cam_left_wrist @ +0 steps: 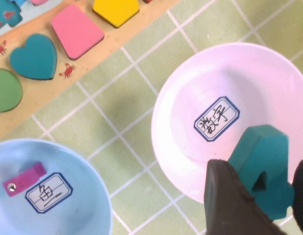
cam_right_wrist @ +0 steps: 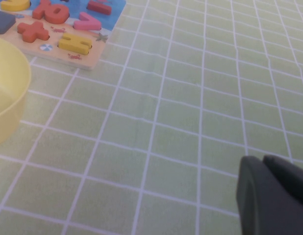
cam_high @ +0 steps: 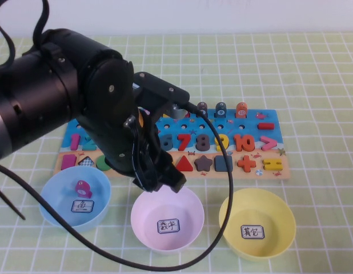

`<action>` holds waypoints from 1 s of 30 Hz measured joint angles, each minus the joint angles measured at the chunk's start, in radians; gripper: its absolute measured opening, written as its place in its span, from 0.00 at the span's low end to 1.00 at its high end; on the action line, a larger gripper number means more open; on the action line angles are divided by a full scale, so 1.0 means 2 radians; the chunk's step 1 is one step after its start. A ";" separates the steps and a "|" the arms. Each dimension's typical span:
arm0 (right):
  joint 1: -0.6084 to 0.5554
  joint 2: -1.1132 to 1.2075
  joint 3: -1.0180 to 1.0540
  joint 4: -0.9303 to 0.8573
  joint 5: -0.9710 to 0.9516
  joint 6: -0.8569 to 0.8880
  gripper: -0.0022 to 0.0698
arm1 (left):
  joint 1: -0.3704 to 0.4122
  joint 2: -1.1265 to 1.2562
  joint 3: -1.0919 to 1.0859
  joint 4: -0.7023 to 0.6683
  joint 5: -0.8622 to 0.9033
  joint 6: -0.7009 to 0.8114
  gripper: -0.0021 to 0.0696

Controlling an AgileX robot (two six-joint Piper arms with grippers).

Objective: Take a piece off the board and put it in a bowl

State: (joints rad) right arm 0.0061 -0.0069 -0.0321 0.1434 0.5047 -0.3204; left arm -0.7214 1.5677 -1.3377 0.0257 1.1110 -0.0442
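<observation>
Teal piece [cam_left_wrist: 262,169] between left gripper [cam_left_wrist: 257,196] fingers [cam_left_wrist: 230,200], over pink bowl [cam_left_wrist: 190,88]

A teal piece [cam_left_wrist: 262,169] sat clamped in the left gripper [cam_left_wrist: 257,188] above the pink bowl [cam_left_wrist: 190,88]. The board [cam_high: 268,165] lay behind the bowls.

- Bowls: 3 — blue bowl [cam_high: 53,191], pink bowl [cam_high: 143,212], yellow bowl [cam_high: 282,220]
- Puzzle board [cam_high: 273,171]: 1
- Robot pincers: 2 — left pincer [cam_left_wrist: 259,196], right pincer [cam_right_wrist: 274,196]
- Teal number piece [cam_left_wrist: 262,164] held: 1
</observation>
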 joint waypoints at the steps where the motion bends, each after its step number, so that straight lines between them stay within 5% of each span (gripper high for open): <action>1: 0.000 0.000 0.000 0.000 0.000 0.000 0.01 | -0.002 -0.001 0.000 0.000 -0.002 -0.001 0.35; 30: 0.000 0.000 0.000 0.000 0.000 0.000 0.01 | -0.002 0.038 0.068 -0.026 -0.096 -0.008 0.35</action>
State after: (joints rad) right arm 0.0061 -0.0069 -0.0321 0.1434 0.5047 -0.3204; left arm -0.7254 1.6446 -1.2027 -0.0256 0.9197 -0.0605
